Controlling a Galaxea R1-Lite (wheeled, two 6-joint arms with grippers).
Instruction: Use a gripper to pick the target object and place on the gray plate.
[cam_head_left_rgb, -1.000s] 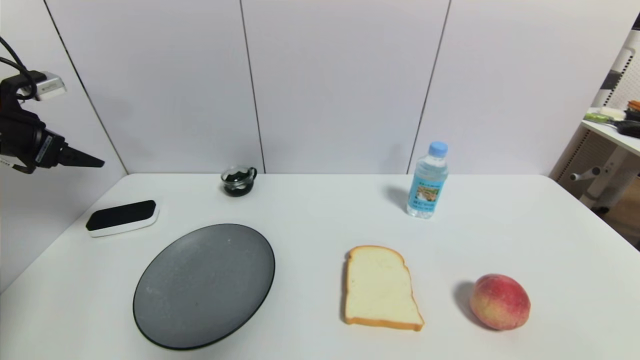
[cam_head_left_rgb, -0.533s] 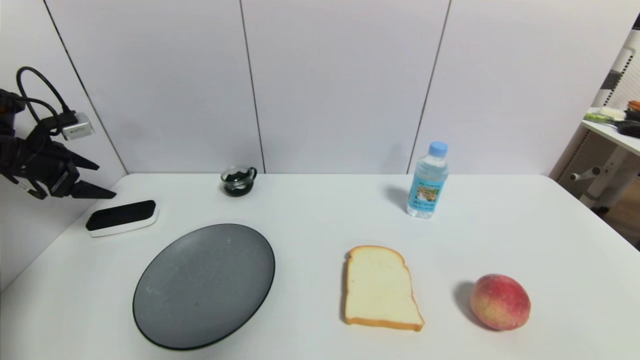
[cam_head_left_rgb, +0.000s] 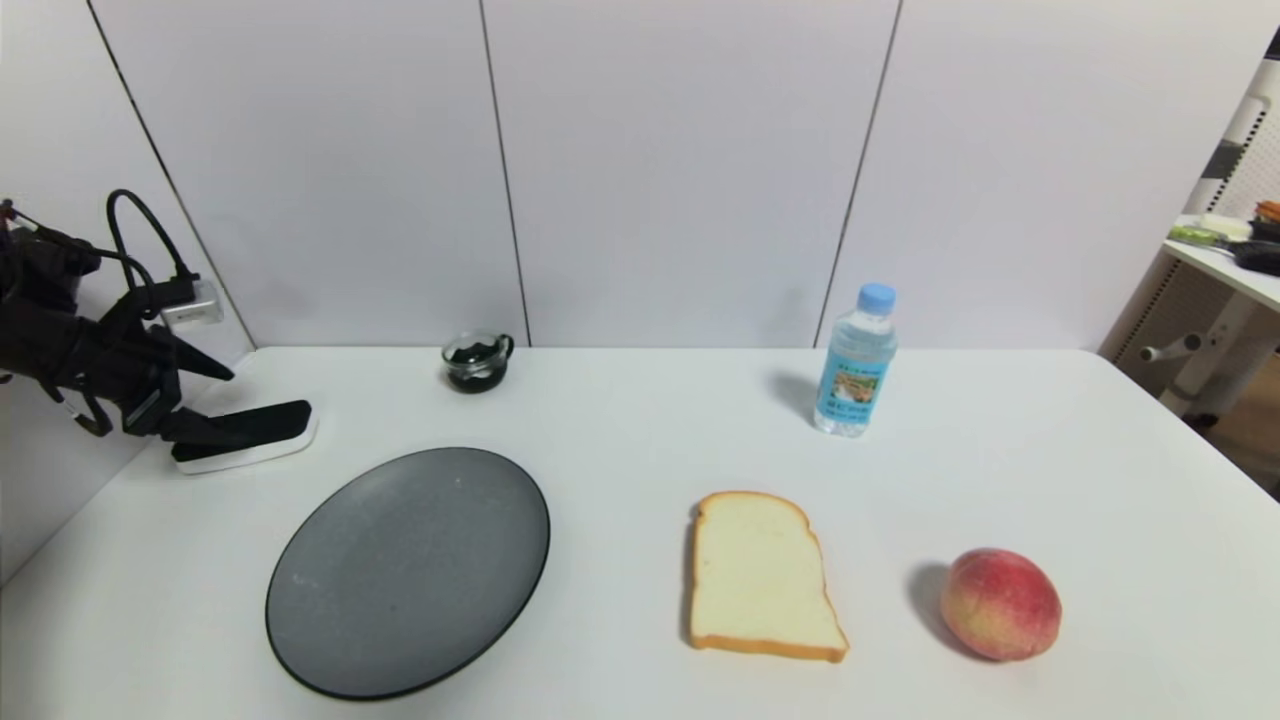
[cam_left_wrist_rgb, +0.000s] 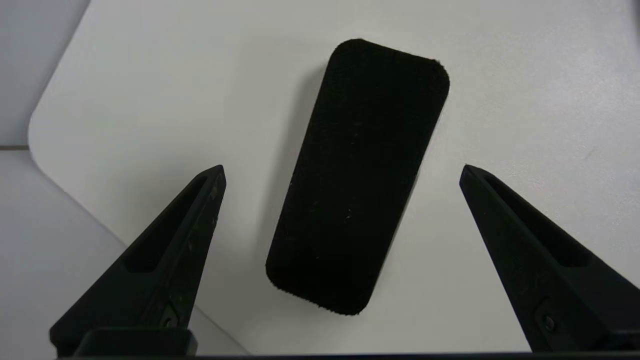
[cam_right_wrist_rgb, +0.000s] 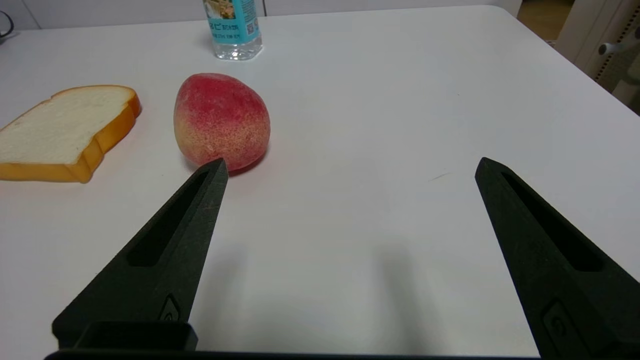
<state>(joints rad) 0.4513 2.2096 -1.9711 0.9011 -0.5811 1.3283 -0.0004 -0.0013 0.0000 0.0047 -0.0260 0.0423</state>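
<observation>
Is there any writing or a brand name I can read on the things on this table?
Water bottle: its blue label carries printed characters and a small square code, too small and blurred to read in either view.
Eraser, gray plate, glass cup, bread slice, peach: no text.

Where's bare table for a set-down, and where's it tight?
Bare: table between cup and bottle; right of peach. Tight: far-left corner, open left gripper over eraser, gray plate beside.
</observation>
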